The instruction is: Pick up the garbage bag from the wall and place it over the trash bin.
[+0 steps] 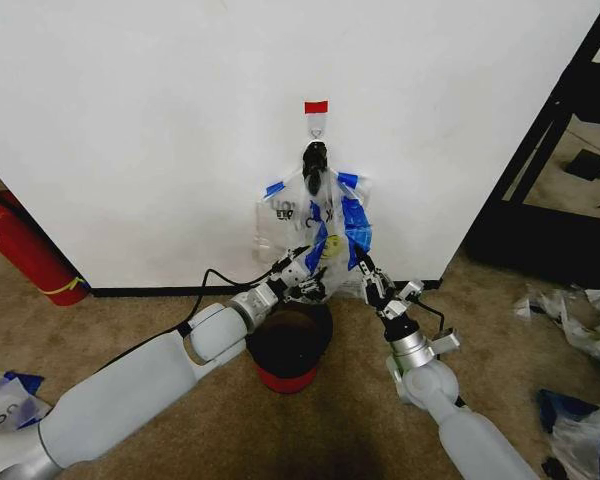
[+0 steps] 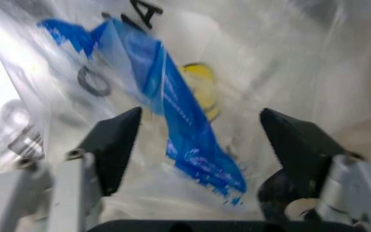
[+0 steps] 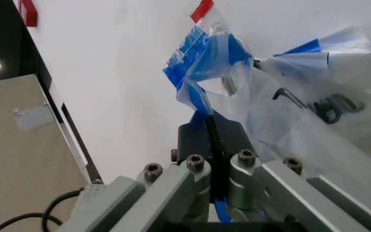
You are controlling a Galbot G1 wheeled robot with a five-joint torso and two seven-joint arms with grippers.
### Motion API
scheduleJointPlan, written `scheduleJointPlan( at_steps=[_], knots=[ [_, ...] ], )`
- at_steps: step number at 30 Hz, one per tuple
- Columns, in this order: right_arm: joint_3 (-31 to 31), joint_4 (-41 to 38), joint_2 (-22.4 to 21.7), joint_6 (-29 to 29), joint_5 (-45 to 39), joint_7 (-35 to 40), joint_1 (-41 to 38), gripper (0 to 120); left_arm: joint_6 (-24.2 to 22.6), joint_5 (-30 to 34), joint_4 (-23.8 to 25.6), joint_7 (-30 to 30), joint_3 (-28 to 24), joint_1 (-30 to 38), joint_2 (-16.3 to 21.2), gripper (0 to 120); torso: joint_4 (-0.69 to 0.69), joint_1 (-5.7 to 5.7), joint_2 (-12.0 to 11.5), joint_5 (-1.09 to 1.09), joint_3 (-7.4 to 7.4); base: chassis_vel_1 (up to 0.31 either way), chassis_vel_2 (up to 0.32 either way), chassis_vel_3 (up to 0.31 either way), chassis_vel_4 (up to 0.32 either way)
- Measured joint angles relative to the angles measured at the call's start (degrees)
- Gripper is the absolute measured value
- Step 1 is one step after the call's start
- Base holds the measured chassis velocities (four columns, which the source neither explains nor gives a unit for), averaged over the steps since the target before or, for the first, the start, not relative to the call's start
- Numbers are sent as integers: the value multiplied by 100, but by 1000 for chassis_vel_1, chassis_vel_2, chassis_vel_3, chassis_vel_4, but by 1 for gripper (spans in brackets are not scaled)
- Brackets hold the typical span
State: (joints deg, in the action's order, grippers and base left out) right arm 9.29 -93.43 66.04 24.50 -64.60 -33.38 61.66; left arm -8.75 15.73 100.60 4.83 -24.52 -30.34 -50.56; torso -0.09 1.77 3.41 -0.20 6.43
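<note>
garbage bag of thin translucent whitish plastic, with black lettering, a yellow smiley and blue handle strips, hangs against the plain white wall from a small hook under a strip of red tape, its lower end dangling just above the small round dark trash bin with a red base that stands on the tan carpet at the foot of the wall. judging by this, the task is in its opening stage: the bag is not yet off the hook and nothing is draped over the bin, so lifting it free, opening it and lowering it over the rim are all left. the left arm reaches from the lower left across the bin's top, its left tool against the lower part of the bag; in the left wrist view the left tool's dark fingers stand wide apart with the blue strip and the smiley between them, gripping nothing. the right arm rises steeply from the lower right, wrist bent toward the wall, and the right tool has its jaws pressed together on a blue-edged fold at the bag's lower right side.
</note>
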Motion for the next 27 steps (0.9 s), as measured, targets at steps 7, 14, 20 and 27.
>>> scheduleJointPlan(
  at_steps=[7,14,20,27],
  knots=[
    [50,-18,-20,14,35,-11,27,0,13,-100,-354,1,-87,181,-115,67,-1,0,0,-1,0,0,0,0,0],
    [78,-19,-34,22,39,-16,29,0,19,8,-352,59,-90,186,-106,38,0,0,0,0,0,0,0,0,0],
    [87,22,-31,45,42,-16,-10,0,6,292,-304,182,-16,168,-67,19,0,0,0,0,0,0,0,0,0],
    [165,74,-26,74,41,-17,-33,0,-99,1351,4,719,247,6,-87,0,-1,0,0,-1,0,0,0,0,0]
  ],
)
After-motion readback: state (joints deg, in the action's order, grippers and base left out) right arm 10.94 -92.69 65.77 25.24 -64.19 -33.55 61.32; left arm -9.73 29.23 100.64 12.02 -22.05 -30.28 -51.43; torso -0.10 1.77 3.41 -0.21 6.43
